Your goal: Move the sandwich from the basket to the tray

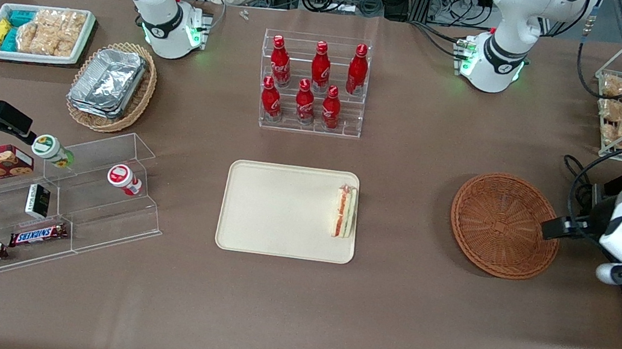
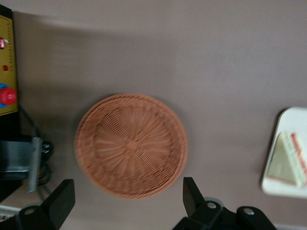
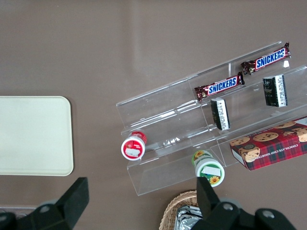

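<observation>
One sandwich (image 1: pixel 344 211) lies on the one cream tray (image 1: pixel 281 210), at the tray's edge nearest the round wicker basket (image 1: pixel 503 225). The gripper (image 2: pixel 127 201) hangs above the basket with its fingers spread wide and nothing between them, well apart from the sandwich. Six red cola bottles (image 1: pixel 312 82) stand in a clear rack on the brown-covered table (image 1: pixel 389 307).

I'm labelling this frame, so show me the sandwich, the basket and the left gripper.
sandwich (image 1: pixel 344 211), front view, the striped filling edge.
basket (image 1: pixel 502 224), front view, the woven centre.
left gripper (image 2: pixel 128 199), left wrist view, midway between its open fingers, above the basket rim.
</observation>
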Robot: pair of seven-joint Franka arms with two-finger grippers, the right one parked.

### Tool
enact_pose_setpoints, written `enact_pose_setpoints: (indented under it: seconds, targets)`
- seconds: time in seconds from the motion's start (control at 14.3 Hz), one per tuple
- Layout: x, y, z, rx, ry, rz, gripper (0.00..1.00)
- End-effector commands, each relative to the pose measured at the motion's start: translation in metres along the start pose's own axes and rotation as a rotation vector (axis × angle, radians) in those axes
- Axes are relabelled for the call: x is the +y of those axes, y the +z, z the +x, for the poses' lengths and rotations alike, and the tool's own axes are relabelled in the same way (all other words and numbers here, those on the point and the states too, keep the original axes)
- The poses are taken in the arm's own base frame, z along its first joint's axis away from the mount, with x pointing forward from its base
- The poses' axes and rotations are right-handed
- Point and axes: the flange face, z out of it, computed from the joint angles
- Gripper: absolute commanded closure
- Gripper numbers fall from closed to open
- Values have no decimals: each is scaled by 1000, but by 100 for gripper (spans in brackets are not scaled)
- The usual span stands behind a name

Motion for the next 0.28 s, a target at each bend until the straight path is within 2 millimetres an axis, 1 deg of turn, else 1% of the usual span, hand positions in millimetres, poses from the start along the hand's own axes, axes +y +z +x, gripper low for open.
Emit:
enact_pose_setpoints:
  seconds: [0.0, 0.07, 0.14, 0.21]
  targets:
    - [-14, -3, -10, -35, 38, -4, 0]
    - [-13, -1, -8, -38, 38, -3, 0]
    - [-12, -2, -9, -33, 41, -2, 0]
    - [-9, -12, -7, -12, 43, -1, 0]
